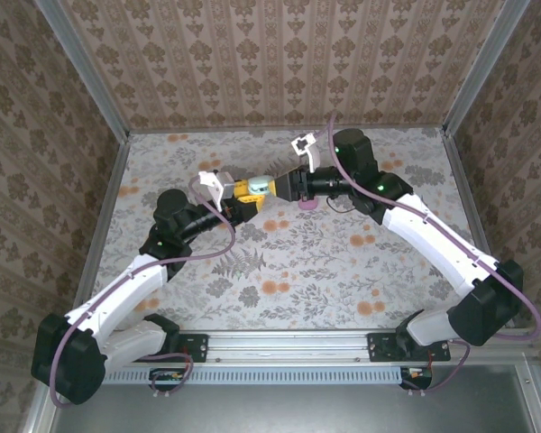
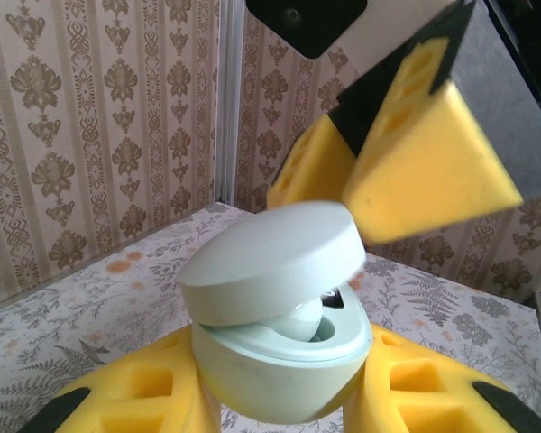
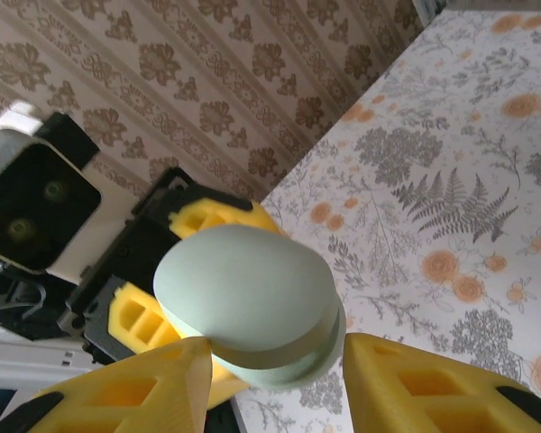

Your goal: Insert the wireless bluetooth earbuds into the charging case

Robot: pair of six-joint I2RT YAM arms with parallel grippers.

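Top view, bottom of frame: metal rail (image 1: 288,343) carrying both arm bases. Left arm (image 1: 126,293) runs up and to the right, right arm (image 1: 433,239) up and to the left. They meet just above the middle of the frame, over the flowered table (image 1: 288,280).

Left gripper (image 1: 245,193): clamped on the charging case (image 1: 258,187), a pale mint pebble.
- Left wrist view, bottom edge: its two yellow fingers (image 2: 153,397) squeeze the lower shell from either side, and the case is held off the table.
- The lid (image 2: 270,257) is raised and tilted, with the gap widest toward the right of the frame.
- In that gap a pale earbud (image 2: 299,323) sits in the case's well, partly covered by the lid.
- There is a dark bit at the right end of the gap; cannot tell what it is.

Right gripper (image 1: 284,187): just right of the case in the top view, facing the left gripper.
- Right wrist view: its yellow fingers (image 3: 415,388) stand apart at the bottom edge, with the lid's rounded top between and just above them.
- The finger at lower left of the frame looks to be touching the lid's edge.
- The pair are not pinching the lid.

A small pink object (image 1: 308,204) lies on the table just below the right wrist, too small to say what it is.

Behind: patterned wall (image 1: 279,63) across the top of the frame.
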